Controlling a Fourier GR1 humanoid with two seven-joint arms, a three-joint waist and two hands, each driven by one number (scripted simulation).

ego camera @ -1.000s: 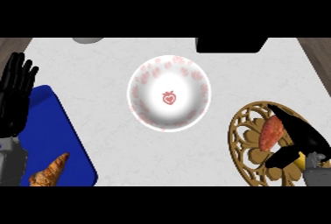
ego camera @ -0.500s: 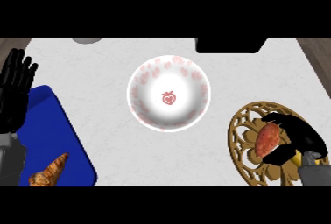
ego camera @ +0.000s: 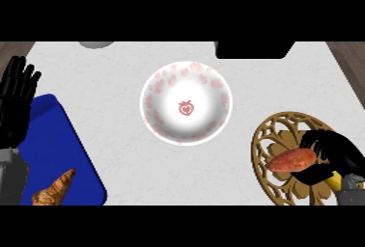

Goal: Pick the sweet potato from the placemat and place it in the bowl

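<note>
Right hand (ego camera: 335,154) curled round sweet potato (ego camera: 292,159) over gold placemat (ego camera: 274,144), lower right — bowl (ego camera: 187,102) centre; left hand (ego camera: 17,103) fingers straight, left edge.

Pale speckled counter (ego camera: 121,72) with brown floor (ego camera: 14,48) at its corners.

Right robot hand (ego camera: 333,155) curled around sweet potato (ego camera: 292,159) over gold placemat (ego camera: 274,137), right of bowl (ego camera: 187,102). Left robot hand (ego camera: 17,103) open, far left of bowl.
</note>
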